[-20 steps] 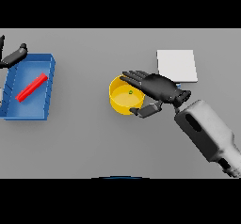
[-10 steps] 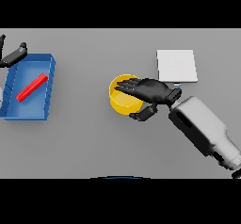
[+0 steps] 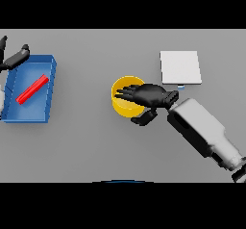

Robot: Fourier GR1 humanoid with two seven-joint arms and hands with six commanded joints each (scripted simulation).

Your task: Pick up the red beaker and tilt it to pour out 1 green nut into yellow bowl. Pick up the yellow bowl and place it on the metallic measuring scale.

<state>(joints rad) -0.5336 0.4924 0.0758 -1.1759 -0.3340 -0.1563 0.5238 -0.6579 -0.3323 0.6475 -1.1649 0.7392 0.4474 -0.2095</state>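
The yellow bowl (image 3: pixel 123 101) stands at the table's middle. My right hand (image 3: pixel 147 95) lies across its right half, with straight fingers reaching over the opening and the thumb (image 3: pixel 143 119) beside the near rim; the hand is open. No green nut shows; the hand covers much of the bowl's inside. The red beaker (image 3: pixel 32 89) lies on its side in the blue tray (image 3: pixel 42 115) at the left. The square white scale (image 3: pixel 180 67) sits at the back right, just beyond my right wrist. My left hand (image 3: pixel 13 59) shows at the left edge, open, behind the tray.
Bare grey table lies in front of the bowl and between the bowl and the tray. My right forearm (image 3: pixel 204 132) crosses the lower right of the table.
My right hand has slid left, further over the bowl, and now covers the spot where the green nut showed. The left hand, tray and beaker have stayed put.
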